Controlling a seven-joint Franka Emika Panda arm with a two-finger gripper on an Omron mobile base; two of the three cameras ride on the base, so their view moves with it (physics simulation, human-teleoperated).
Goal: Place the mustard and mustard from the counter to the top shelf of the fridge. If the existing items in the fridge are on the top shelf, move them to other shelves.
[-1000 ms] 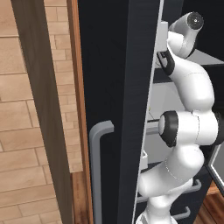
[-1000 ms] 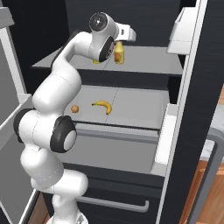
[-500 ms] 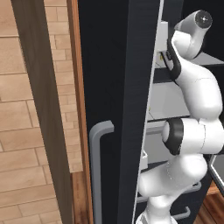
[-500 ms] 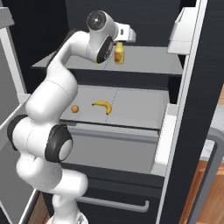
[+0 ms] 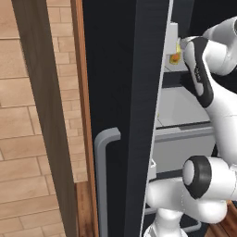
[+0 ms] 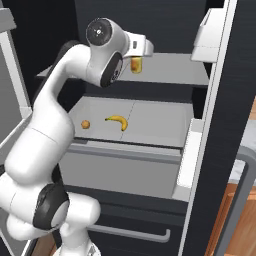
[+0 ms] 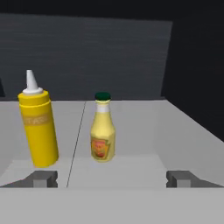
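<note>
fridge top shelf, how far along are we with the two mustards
Done, by the look of it: the squeeze bottle and the dark-capped bottle both stand upright on the top shelf. The banana and orange fruit lie on the shelf below. The gripper is open, holding nothing. Nothing looks left.

Nothing here is actually readable, honestly. The shorter amber bottle (image 7: 103, 131) has a small red and orange label on its belly, but it's just a blurry blob with no letters I can make out. The taller yellow squeeze bottle (image 7: 38, 127) has a paler band around its upper half with faint marks that might be lettering, way too smeared to read. Both stand on the top shelf (image 7: 144, 131) near its front edge. No numbers, brands or signs elsewhere.
</note>
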